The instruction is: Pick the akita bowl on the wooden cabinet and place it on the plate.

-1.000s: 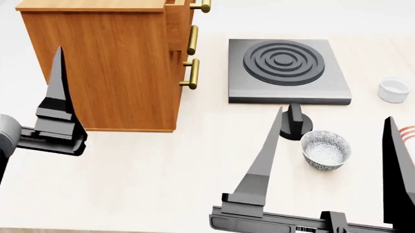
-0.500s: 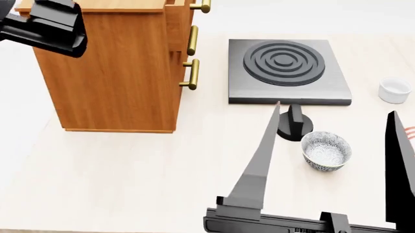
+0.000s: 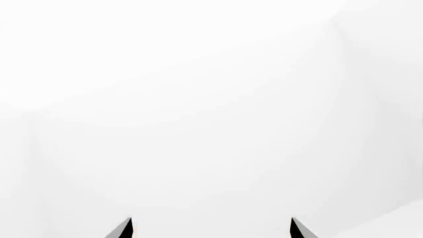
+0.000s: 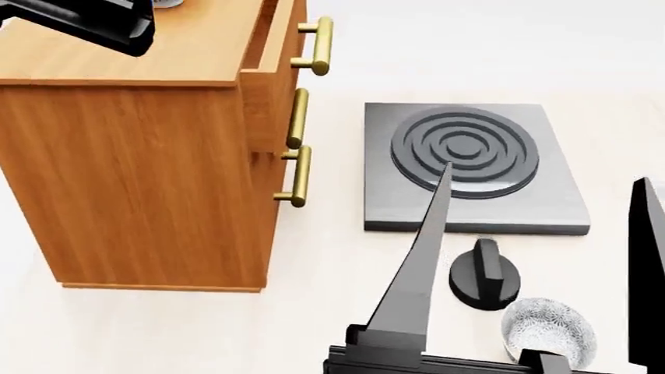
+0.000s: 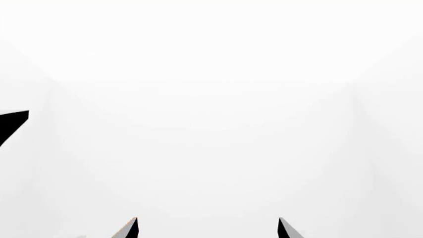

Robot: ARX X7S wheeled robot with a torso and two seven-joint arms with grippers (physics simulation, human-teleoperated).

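I have the left gripper (image 4: 89, 19) up over the wooden cabinet (image 4: 135, 156), reaching for the bowl; its fingertips (image 3: 126, 229) sit wide apart. The right gripper (image 4: 535, 226) idles wide, and next I must find the bowl atop the cabinet, barely in view

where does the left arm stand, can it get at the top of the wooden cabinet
Probably yes. The left pincer appears to hang above the far corner of the wooden cabinet top, open, with nothing visible between them. Its tips fall outside the head view, so the gap is unclear.
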